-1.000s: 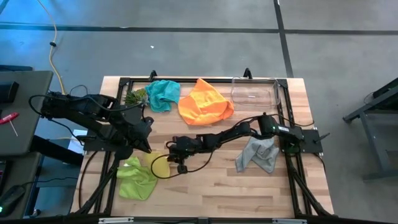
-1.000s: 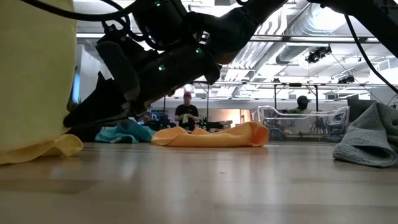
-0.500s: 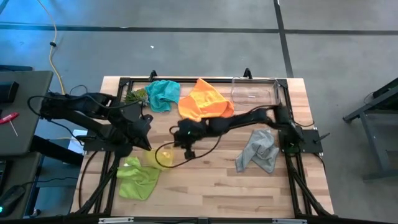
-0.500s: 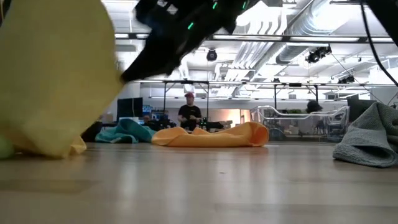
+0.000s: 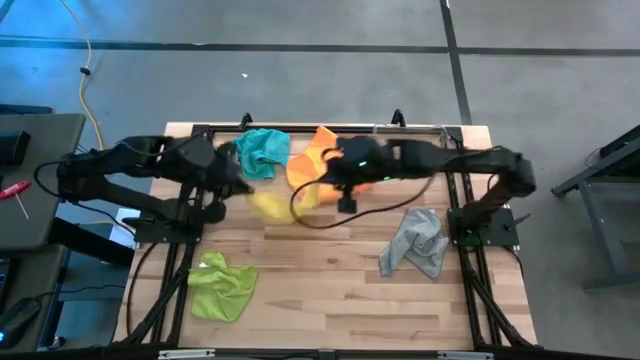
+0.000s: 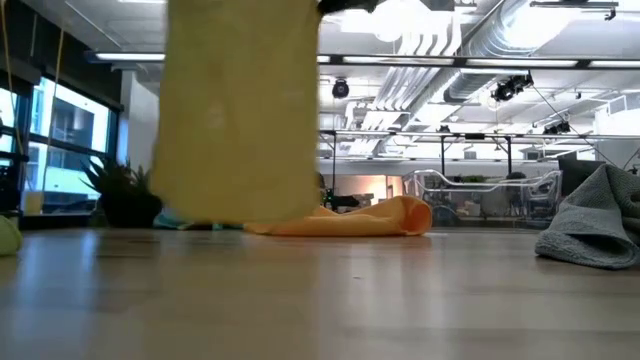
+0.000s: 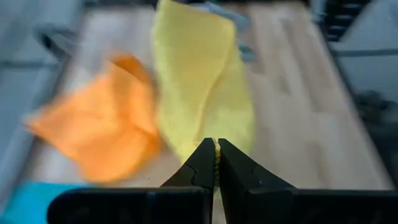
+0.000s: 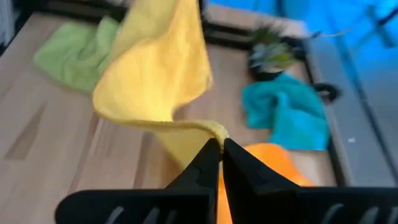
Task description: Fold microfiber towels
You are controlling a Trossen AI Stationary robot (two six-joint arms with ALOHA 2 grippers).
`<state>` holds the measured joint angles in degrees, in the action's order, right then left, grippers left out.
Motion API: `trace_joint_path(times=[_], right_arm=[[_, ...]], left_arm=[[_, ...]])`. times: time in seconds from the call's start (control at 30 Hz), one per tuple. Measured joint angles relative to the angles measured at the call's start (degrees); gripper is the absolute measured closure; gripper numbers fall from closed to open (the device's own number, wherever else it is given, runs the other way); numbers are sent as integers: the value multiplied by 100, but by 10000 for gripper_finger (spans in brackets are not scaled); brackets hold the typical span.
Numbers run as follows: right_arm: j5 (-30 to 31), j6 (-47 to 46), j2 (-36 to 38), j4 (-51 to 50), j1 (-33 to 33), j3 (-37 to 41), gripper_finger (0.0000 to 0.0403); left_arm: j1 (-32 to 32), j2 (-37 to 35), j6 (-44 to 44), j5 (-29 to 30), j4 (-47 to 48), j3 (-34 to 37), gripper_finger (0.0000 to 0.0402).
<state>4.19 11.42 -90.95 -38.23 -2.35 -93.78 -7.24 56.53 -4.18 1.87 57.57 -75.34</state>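
Note:
The yellow towel (image 5: 272,205) hangs in the air between my two grippers, above the table's middle left. My left gripper (image 5: 243,190) is shut on one end and my right gripper (image 5: 318,192) is shut on the other. In the low view the yellow towel (image 6: 240,110) hangs as a broad sheet, its lower edge just above the table. The teal towel (image 5: 262,152) and the orange towel (image 5: 335,165) lie bunched at the far edge. The grey towel (image 5: 415,245) lies crumpled at the right, and the lime green towel (image 5: 222,285) at the near left. My left gripper pinches the yellow towel's edge (image 7: 216,144) between its two shut fingers, slanting down from the table's left. The cloth runs away from the fingers, lifted clear. My right gripper pinches a corner fold of the yellow towel (image 8: 217,132) between its shut fingers, slanting down from the table's right. The cloth sags slack from there toward the other gripper.
A clear plastic bin (image 5: 410,145) stands at the far right and a small green spiky plant (image 5: 218,155) at the far left beside the teal towel. Bare wood lies at the table's middle and near side (image 5: 330,290).
Both grippers have carried the yellow towel up and toward the far edge; my right gripper rose the most. The towel, which hung from my left gripper down to the table beside the lime green one, now hangs clear and spread between them.

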Motion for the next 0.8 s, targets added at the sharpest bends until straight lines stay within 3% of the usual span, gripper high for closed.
trace_joint_path(times=[0.1,0.2,0.4,0.8], right_arm=[[343,-124,462,-96,10,0,403],[643,-298,847,-171,11,0,403],[930,-400,1326,-341,11,0,403],[626,-1149,1487,-1523,61,0,403]], left_arm=[[-157,155,-360,590,-42,-504,402],[-291,252,-669,804,-106,-1024,402],[-359,291,-996,774,-117,-1534,402],[-348,450,-232,139,959,-1534,402]])
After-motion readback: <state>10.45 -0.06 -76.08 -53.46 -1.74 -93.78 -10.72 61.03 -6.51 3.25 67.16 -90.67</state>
